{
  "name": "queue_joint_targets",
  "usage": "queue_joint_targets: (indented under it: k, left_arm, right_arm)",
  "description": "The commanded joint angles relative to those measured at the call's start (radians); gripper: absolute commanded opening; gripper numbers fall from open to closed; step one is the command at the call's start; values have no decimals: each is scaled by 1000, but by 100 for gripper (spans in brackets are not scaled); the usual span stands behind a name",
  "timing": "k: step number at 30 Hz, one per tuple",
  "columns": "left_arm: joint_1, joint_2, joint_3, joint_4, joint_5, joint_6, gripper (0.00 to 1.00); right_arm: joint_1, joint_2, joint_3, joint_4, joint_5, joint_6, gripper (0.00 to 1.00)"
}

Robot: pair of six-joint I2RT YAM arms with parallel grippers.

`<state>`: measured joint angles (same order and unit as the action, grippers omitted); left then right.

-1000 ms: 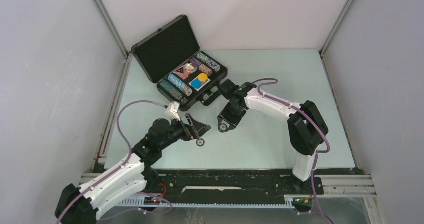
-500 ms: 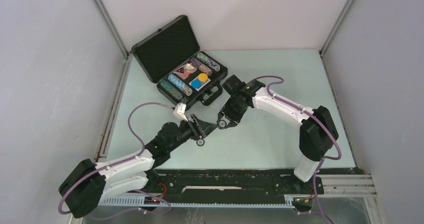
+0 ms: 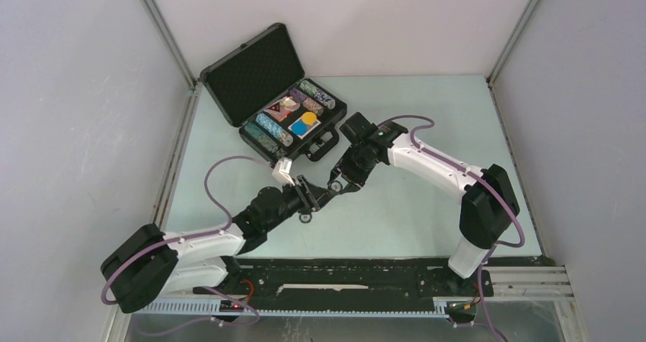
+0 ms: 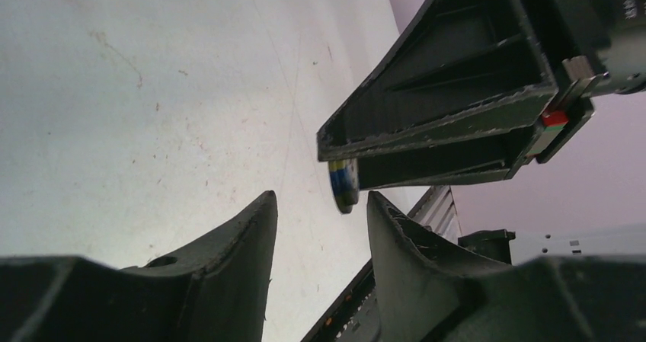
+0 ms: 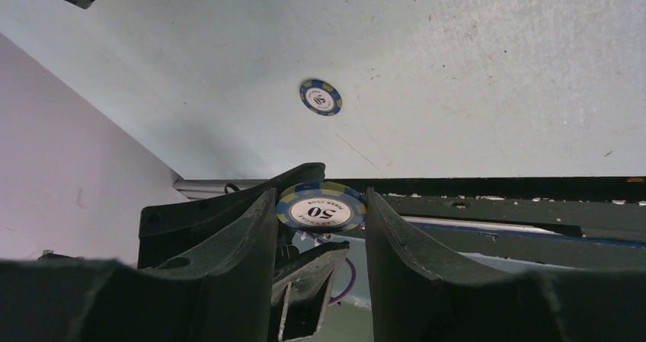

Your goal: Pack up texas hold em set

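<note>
The black case point(image 3: 247, 75) of the texas hold em set lies open at the back left, with patterned chip rows point(image 3: 273, 129) and orange and blue discs point(image 3: 305, 123) in its tray. My right gripper point(image 5: 321, 205) is shut on a blue-and-yellow chip marked 50 point(image 5: 321, 207), held by its edges above the table. In the top view it point(image 3: 336, 187) hangs in front of the case. My left gripper point(image 4: 320, 205) is open, tip to tip with the right one, and the held chip point(image 4: 344, 185) sits just beyond its fingertips. A second 50 chip point(image 5: 320, 97) lies flat on the table point(image 3: 305, 218).
The case's handle point(image 3: 320, 145) points toward the arms. The left arm's purple cable point(image 3: 221, 178) loops over the table. A metal rail point(image 3: 171, 174) runs along the left edge, and white walls close in the table.
My left arm has stretched forward and right until its fingertips meet the right gripper, and its jaws have narrowed. The right gripper has drawn slightly back, still holding its chip.
</note>
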<state>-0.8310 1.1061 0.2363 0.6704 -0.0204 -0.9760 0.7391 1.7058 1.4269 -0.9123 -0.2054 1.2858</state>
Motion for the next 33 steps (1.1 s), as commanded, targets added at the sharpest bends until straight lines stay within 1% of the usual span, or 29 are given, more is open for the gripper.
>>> queue_joint_targets:
  k: [1,5,7,11,15,19,21,24,26,27,31,33]
  left_arm:
    - [-8,11,82,41,-37,33,52]
    - [-11,10,95,38,-35,46,57]
    - [-10,7,104,26,-39,51,55]
    - [-11,6,110,21,-42,54,41]
    - [-11,11,122,9,-47,56,33]
    - [-10,21,159,-33,-39,85,23]
    - [-11,28,184,-58,-33,101,21]
    - [-12,29,219,-104,-35,124,10]
    - [-11,17,237,-137,-41,142,1]
    - [-12,9,245,-151,-43,152,0]
    - [-11,-35,285,-245,-57,198,0]
    - [-11,-60,305,-293,-56,227,0]
  right_arm:
    - [-1,-52,2,19,-14,16,0]
    - [-1,-52,-1,25,-13,22,0]
    - [-1,-54,-1,30,-18,23,0]
    - [-2,-64,-4,28,-8,27,0]
    - [-1,-77,-9,23,6,35,0]
    - [-1,-95,-16,27,19,24,0]
    - [-3,-104,-21,29,23,19,0]
    - [-7,-124,-31,48,25,7,1]
    - [-12,-140,-35,65,18,-15,7]
    - [-16,-149,-41,82,12,-29,10]
    - [-39,-205,-98,215,-58,-110,25]
    - [-49,-236,-134,283,-72,-138,36]
